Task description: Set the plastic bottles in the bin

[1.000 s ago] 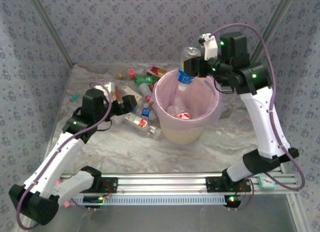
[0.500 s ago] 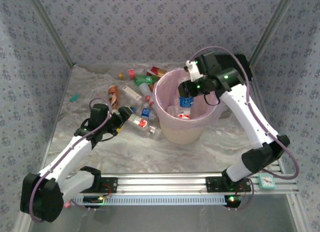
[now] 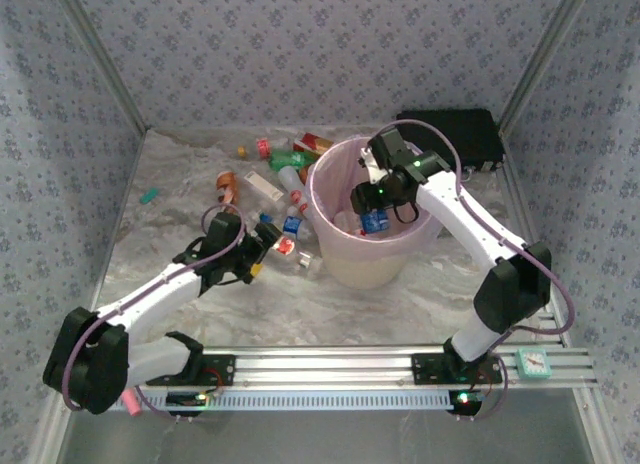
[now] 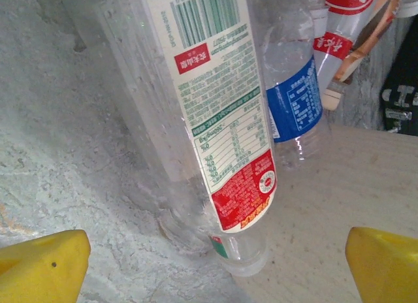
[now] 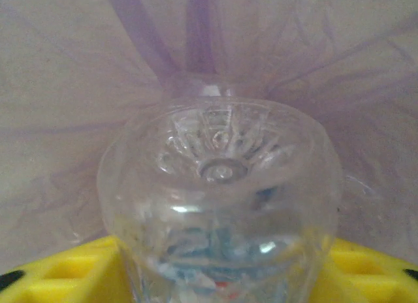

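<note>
Yellow left fingers [image 4: 40, 264]: spread wide, flanking the red-labelled bottle [image 4: 215, 140] lying on the marbled surface [image 3: 330, 304].
Cream bin [image 3: 375, 269]: pink-lined, just right of that bottle.
Right fingers [image 5: 59, 277]: inside the bin, either side of a clear blue-labelled bottle [image 3: 376, 222]; grip cannot be told.
Loose bottles [image 3: 285, 162]: behind-left of the bin.

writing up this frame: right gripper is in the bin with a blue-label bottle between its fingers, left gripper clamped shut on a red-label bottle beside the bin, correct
No: the left gripper is open, not clamped shut. The left wrist view shows its yellow fingers spread wide either side of the red-label bottle. The rest holds.
</note>
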Action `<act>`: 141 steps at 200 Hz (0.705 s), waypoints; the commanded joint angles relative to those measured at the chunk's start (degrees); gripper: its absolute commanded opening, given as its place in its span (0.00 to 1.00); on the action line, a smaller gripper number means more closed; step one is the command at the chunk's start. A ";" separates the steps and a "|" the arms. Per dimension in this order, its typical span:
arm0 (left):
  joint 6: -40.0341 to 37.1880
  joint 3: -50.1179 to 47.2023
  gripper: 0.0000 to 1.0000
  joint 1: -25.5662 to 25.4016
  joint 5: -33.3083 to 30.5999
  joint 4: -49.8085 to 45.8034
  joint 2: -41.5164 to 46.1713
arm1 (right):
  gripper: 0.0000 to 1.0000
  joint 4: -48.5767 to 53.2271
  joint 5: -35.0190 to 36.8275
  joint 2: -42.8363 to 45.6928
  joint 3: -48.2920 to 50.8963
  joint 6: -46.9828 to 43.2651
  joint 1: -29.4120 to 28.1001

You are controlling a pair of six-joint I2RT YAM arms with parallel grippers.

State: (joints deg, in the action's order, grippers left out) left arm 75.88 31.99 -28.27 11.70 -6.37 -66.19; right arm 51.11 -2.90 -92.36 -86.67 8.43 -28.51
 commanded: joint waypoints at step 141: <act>20.25 8.25 0.94 -15.91 -9.33 7.69 -16.53 | 1.00 0.70 -4.06 21.25 -1.44 -1.97 0.53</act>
State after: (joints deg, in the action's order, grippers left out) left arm 91.77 37.10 -42.74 4.05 -1.30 -80.05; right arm 51.66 -4.84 -74.17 -87.74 7.35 -28.36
